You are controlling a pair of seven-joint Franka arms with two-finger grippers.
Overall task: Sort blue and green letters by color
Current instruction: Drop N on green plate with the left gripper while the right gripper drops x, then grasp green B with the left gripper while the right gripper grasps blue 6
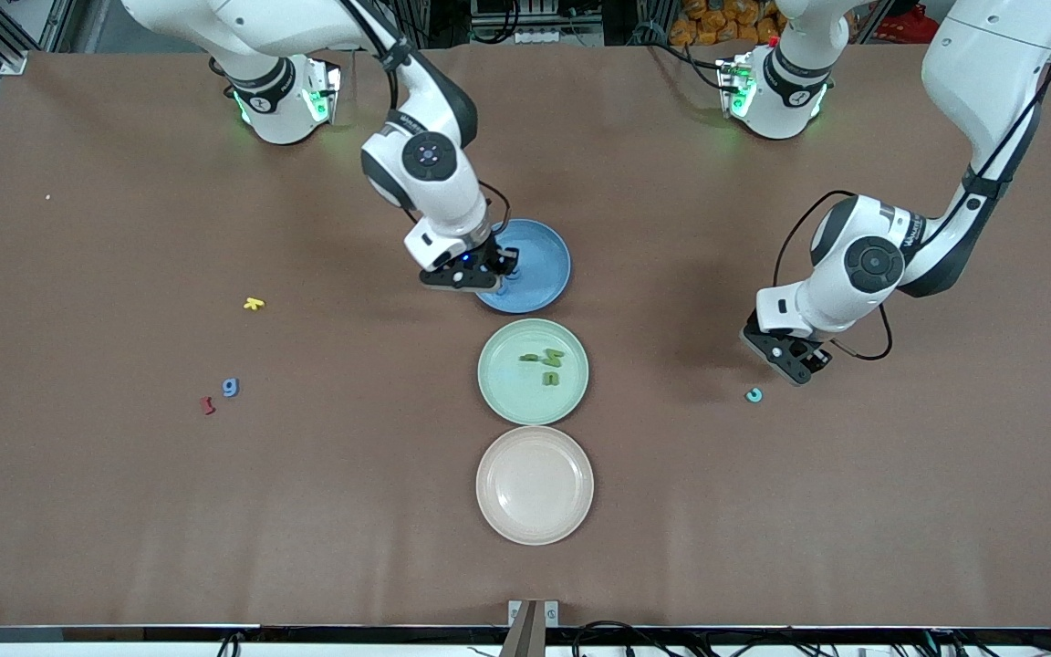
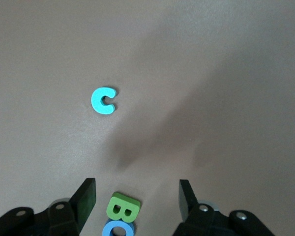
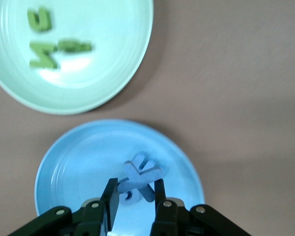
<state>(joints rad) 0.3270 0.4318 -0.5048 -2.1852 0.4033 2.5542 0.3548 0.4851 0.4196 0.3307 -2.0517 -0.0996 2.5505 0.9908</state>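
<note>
My right gripper hangs low over the blue plate, shut on a blue X letter; the plate also shows in the right wrist view. Three green letters lie in the green plate, also seen in the right wrist view. My left gripper is open, low over the table at the left arm's end, with a green B and a blue O between its fingers. A cyan C lies close by. A blue g lies toward the right arm's end.
A white plate stands nearer to the front camera than the green plate, in line with it. A yellow letter and a red letter lie near the blue g.
</note>
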